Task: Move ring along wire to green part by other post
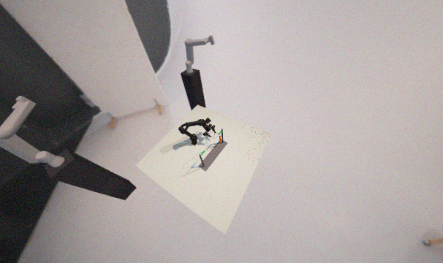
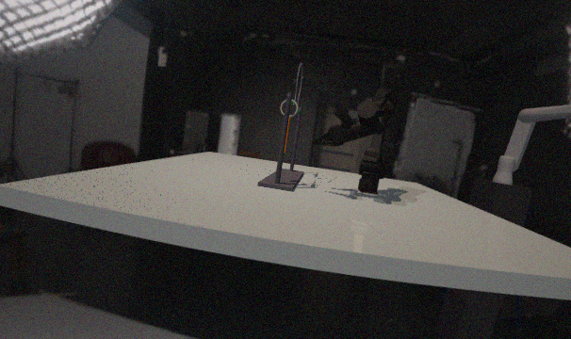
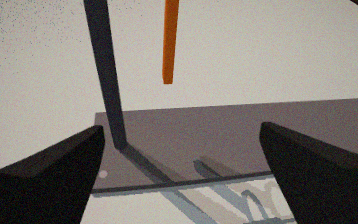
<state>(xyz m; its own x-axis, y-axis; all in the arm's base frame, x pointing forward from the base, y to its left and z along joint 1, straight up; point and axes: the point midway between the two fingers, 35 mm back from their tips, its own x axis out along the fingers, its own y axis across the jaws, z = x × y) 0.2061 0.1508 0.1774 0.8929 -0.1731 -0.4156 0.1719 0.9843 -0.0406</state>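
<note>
The ring [image 2: 281, 107] hangs around the wire at the green part [image 1: 221, 132] beside the near post [image 1: 222, 136] [image 2: 282, 155] [image 3: 105, 70]. Its orange handle [image 1: 220, 139] [image 2: 286, 134] [image 3: 169, 45] hangs straight down, close to that post. The other post [image 1: 202, 161] [image 2: 295, 146] has its own green part [image 1: 202, 153]. The thin grey wire [image 2: 300, 71] arches high between them. My gripper [image 1: 211, 134] [image 2: 316, 141] [image 3: 183, 132] is wide open and empty, apart from the handle, on the arm's side. In the wrist view the handle's lower end shows beyond and above the fingertips. The ring is outside the wrist view.
Both posts stand on a dark base plate [image 1: 214, 157] [image 2: 270, 181] [image 3: 230, 130]. It rests on the pale table [image 1: 214, 197] [image 2: 210, 212]. Shadows of wire and arm lie beside the plate. Two grey arms on dark pedestals stand beyond the table in the top view.
</note>
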